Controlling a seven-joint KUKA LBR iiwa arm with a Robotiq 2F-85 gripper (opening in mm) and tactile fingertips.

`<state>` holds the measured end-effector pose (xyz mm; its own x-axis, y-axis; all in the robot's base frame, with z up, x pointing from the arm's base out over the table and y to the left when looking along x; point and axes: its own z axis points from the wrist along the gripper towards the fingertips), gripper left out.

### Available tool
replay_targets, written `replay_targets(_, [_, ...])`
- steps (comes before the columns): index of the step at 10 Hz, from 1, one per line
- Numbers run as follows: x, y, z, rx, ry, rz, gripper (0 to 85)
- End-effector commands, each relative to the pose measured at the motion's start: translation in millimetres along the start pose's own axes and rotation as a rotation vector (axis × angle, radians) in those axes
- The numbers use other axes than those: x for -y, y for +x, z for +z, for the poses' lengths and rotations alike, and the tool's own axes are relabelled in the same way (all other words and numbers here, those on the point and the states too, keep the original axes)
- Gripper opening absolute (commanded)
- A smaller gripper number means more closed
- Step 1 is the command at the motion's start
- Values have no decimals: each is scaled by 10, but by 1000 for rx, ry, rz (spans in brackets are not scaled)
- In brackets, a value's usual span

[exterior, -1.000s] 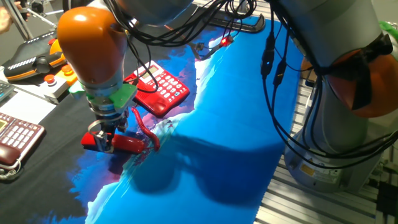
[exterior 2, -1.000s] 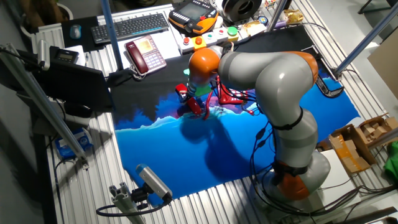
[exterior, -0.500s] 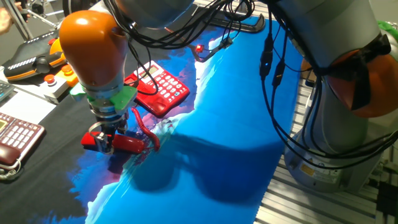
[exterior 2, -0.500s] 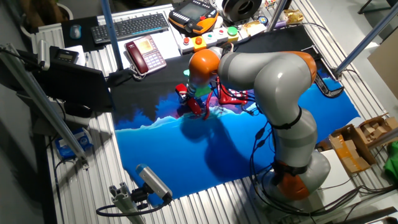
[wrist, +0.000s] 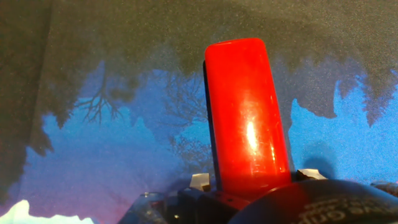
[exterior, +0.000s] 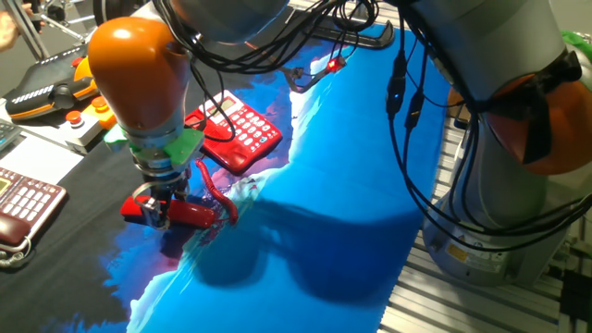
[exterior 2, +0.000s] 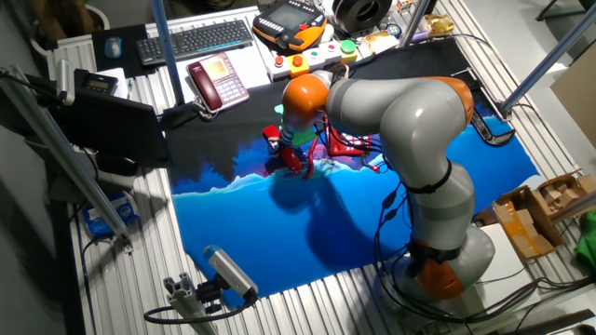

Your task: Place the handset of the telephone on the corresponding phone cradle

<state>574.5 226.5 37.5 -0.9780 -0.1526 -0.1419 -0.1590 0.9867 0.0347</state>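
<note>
In one fixed view, the claw (exterior: pixel 159 205) stands low at the left of the frame, still open around the handset (exterior: pixel 178 214). The handset lies almost flat, its long axis running left to right, on the table (exterior: pixel 351 213). The telephone (exterior: pixel 237 132) is up and to the right of the claw, near it, with the red coiled cord (exterior: pixel 215 193) between them. The phone cradle (exterior: pixel 211 139) is the side of the base turned toward the claw, so I judge the coming move goes up and to the right in this frame.

In the other fixed view, the claw (exterior 2: pixel 292 154) is at the centre, the handset (exterior 2: pixel 279 151) under it, and the telephone (exterior 2: pixel 346 141) just to the right, partly hidden by the arm.

In the hand view, the handset (wrist: pixel 245 118) stretches straight from the bottom edge to the upper middle, over the printed cloth. The telephone is not in this frame.
</note>
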Motion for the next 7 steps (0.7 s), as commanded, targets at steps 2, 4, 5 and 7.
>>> replay_targets(2, [5, -5, -3, -2, 1, -8, 563])
replay_targets(4, [13, -12, -10, -9, -2, -17, 477])
replay_targets(5, [14, -13, -13, -9, -2, -19, 473])
replay_targets(7, [18, -17, -29, -14, -9, -21, 363])
